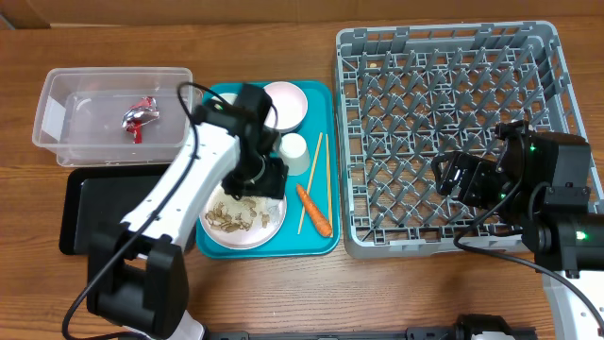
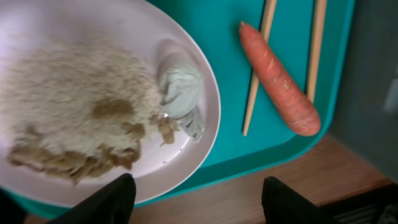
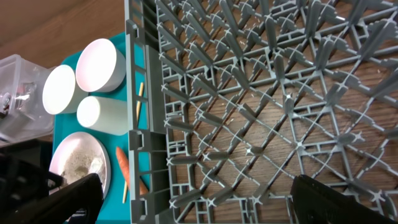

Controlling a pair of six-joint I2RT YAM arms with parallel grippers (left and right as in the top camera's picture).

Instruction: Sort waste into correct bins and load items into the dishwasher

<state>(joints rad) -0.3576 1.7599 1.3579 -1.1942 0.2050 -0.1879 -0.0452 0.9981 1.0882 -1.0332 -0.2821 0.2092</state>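
Note:
My left gripper (image 1: 260, 179) is open and empty over the white plate (image 1: 275, 223) on the teal tray. In the left wrist view, my fingers (image 2: 199, 190) straddle the plate's near rim (image 2: 210, 127). The plate holds rice-like crumbs, tan peanut shells (image 2: 68, 165) and a white crumpled tissue (image 2: 180, 92). The carrot (image 1: 313, 210) and two chopsticks (image 1: 316, 175) lie right of the plate. A bowl (image 1: 286, 106) and a cup (image 1: 294, 151) stand behind it. The second bowl (image 3: 59, 89) shows in the right wrist view. The red-and-silver wrapper (image 1: 140, 117) lies in the clear tub (image 1: 71, 90). My right gripper (image 1: 462, 179) is open over the grey dish rack (image 1: 453, 57).
The shallow black tray (image 1: 94, 212) sits left of the teal tray (image 1: 321, 244), in front of the clear tub. The dish rack fills the right half of the table. Bare wooden table runs along the front edge.

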